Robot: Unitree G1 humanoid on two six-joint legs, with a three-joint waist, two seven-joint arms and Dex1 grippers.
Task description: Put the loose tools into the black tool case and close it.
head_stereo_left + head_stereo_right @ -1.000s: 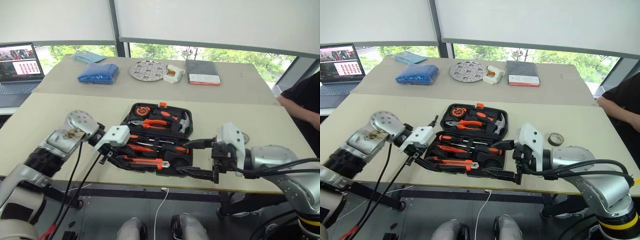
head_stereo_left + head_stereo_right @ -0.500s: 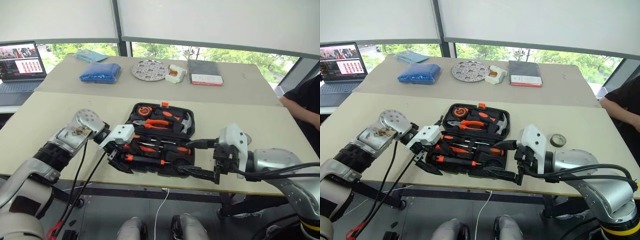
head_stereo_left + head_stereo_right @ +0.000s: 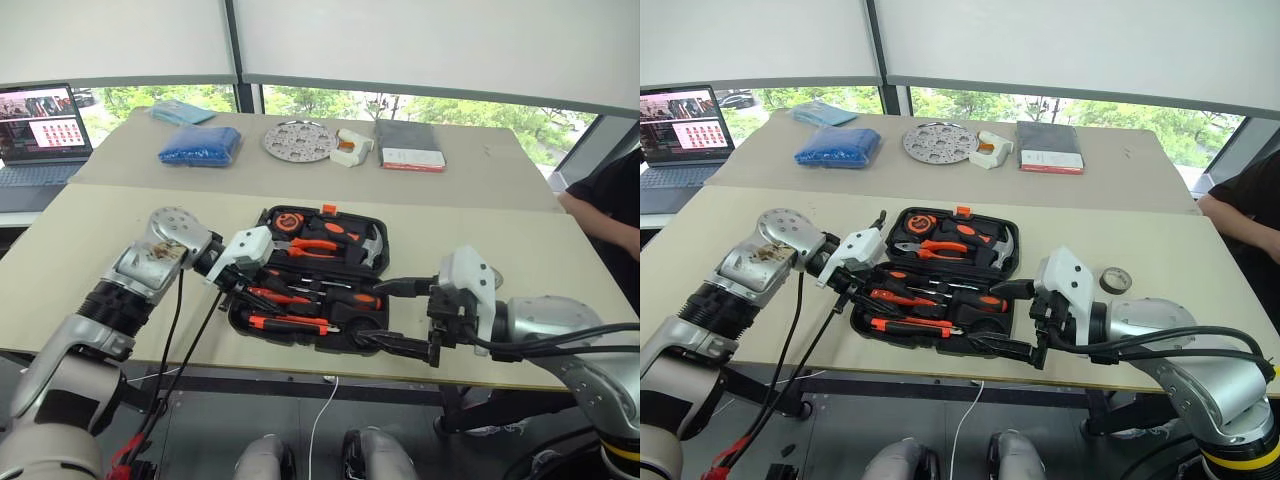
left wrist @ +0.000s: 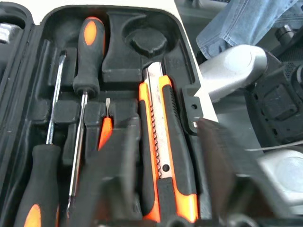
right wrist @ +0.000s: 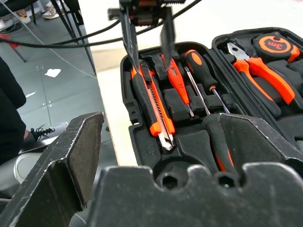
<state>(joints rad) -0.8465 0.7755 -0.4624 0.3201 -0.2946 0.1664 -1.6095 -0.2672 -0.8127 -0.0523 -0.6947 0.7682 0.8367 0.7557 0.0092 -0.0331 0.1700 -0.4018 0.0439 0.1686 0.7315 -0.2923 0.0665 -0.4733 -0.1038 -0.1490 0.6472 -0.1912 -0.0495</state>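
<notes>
My left claw [image 5: 147, 28] hangs a little spread over the knife [image 4: 163, 151] in the black tool case [image 3: 350, 340]. My right claw [image 3: 400, 315] is spread wide. Next I should grab the tape roll [image 3: 1112, 279] gently.

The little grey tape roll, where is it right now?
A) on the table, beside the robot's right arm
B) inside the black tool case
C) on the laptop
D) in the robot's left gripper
A: the tape roll lies on the table outside the black tool case, just past the right arm, and the round recess in the case is empty.
</notes>
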